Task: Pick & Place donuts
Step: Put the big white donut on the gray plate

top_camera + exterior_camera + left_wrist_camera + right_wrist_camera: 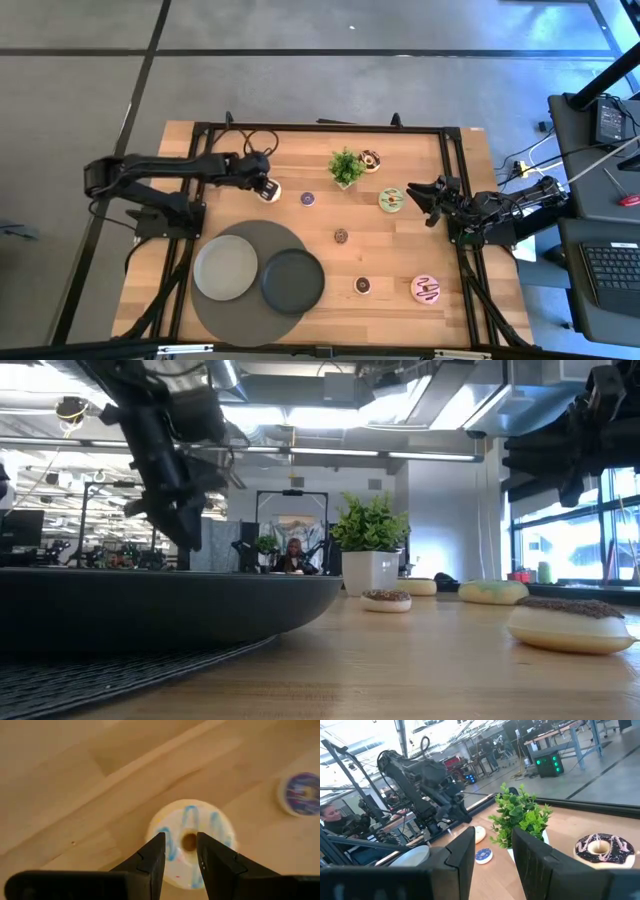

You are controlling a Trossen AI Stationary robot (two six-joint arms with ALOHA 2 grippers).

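Above the table's [400, 270] far-left part, your left gripper [268, 187] hovers over the cream donut [190, 842], jaws parted a little, straddling its hole and holding nothing. At three o'clock your right gripper [418, 192] waits beside the green donut [391, 200], jaws parted, empty. A purple donut [308, 199] lies at three o'clock from the cream one. The pink donut [427, 289] sits at five o'clock, and the chocolate one [370, 160] is just beside the potted plant [346, 167].

Probably a robotics lab or workshop: exposed ceiling ducts [300, 390], workbenches [555, 740] with equipment, a seated person [294, 556] beyond, laptop [612, 275] beside the framed wooden table [400, 260].
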